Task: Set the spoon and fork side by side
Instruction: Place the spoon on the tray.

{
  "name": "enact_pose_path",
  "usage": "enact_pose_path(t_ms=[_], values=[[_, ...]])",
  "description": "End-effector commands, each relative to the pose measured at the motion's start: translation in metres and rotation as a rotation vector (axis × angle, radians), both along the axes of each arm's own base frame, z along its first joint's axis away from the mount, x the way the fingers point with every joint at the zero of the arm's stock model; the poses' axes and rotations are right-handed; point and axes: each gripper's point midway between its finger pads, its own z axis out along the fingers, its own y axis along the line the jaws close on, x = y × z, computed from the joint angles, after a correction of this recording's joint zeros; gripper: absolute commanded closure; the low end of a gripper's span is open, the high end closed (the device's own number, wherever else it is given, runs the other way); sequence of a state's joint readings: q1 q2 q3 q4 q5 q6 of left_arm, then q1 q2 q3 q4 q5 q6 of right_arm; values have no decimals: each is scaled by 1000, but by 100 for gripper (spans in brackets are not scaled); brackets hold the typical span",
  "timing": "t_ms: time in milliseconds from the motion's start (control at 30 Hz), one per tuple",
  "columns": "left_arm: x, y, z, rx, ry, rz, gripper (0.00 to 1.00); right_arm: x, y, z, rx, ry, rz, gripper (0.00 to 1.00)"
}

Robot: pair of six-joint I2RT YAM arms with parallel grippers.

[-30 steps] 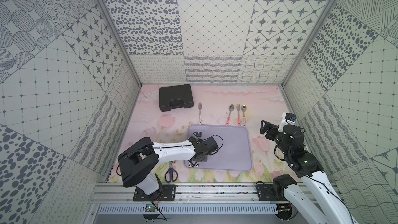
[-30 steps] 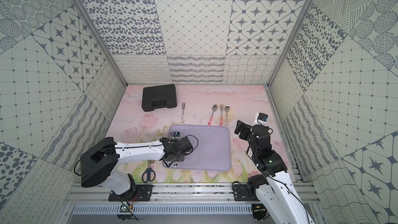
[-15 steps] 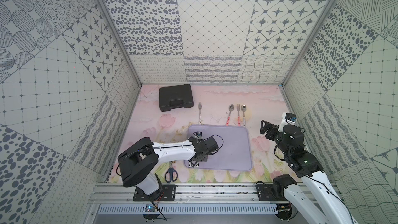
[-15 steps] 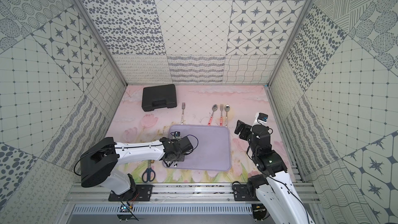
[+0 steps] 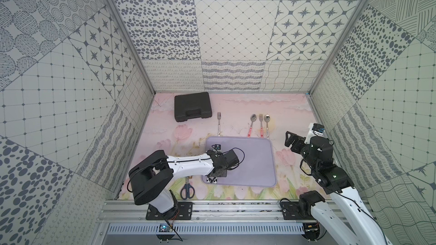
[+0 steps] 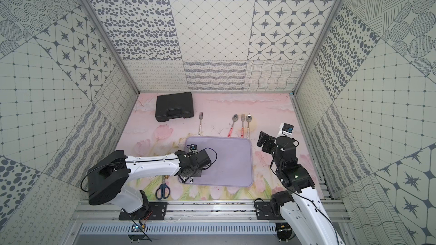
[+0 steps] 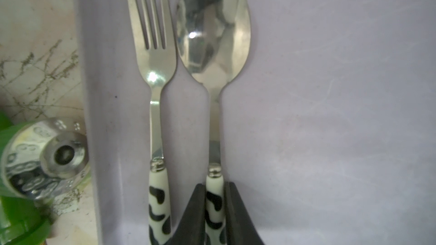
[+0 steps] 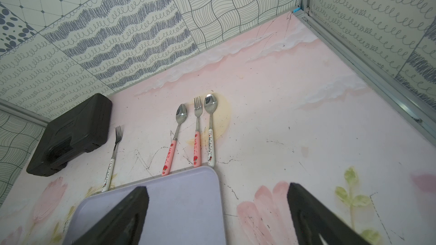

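Note:
A spoon point(image 7: 213, 43) and a fork point(image 7: 153, 55), both steel with black-and-white cow-patterned handles, lie parallel and close together on the lilac tray point(image 7: 330, 114), the fork nearer the tray's rim. My left gripper point(image 7: 214, 185) has its dark fingers pressed against both sides of the spoon's handle. In both top views the left gripper point(image 5: 211, 180) points down at the tray's point(image 5: 254, 161) front left corner and hides most of the pair. My right gripper point(image 8: 218, 192) hangs wide open and empty beside the tray's right edge point(image 5: 289, 139).
Behind the tray lie a white-handled fork point(image 5: 219, 123) and a row of three pink- and white-handled utensils point(image 5: 259, 126). A black case point(image 5: 192, 109) sits at the back left. Blue-handled scissors point(image 5: 187, 188) lie front left of the tray. A shiny round metal thing point(image 7: 47, 159) sits beside the tray's rim.

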State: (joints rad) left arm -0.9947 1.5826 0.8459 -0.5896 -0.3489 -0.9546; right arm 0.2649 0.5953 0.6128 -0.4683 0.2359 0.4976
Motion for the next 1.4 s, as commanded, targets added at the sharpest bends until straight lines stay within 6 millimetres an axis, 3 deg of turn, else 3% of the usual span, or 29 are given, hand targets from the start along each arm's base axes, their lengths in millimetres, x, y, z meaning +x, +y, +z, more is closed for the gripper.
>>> enact_pose_path(t_ms=[0, 400, 733, 1067, 1367], values=[[-5, 6, 5, 21, 10, -11, 74, 3, 0, 2, 4, -16, -2, 3], [7, -1, 53, -55, -90, -34, 65, 4, 1, 3, 8, -15, 4, 3], [30, 2, 98, -86, -210, -47, 55, 12, 17, 7, 35, 3, 80, 3], [66, 12, 119, -192, -260, -13, 39, 44, 44, 3, 40, 104, 152, 4], [93, 27, 120, -232, -263, 6, 26, 82, 72, -22, -50, 226, 177, 7]])
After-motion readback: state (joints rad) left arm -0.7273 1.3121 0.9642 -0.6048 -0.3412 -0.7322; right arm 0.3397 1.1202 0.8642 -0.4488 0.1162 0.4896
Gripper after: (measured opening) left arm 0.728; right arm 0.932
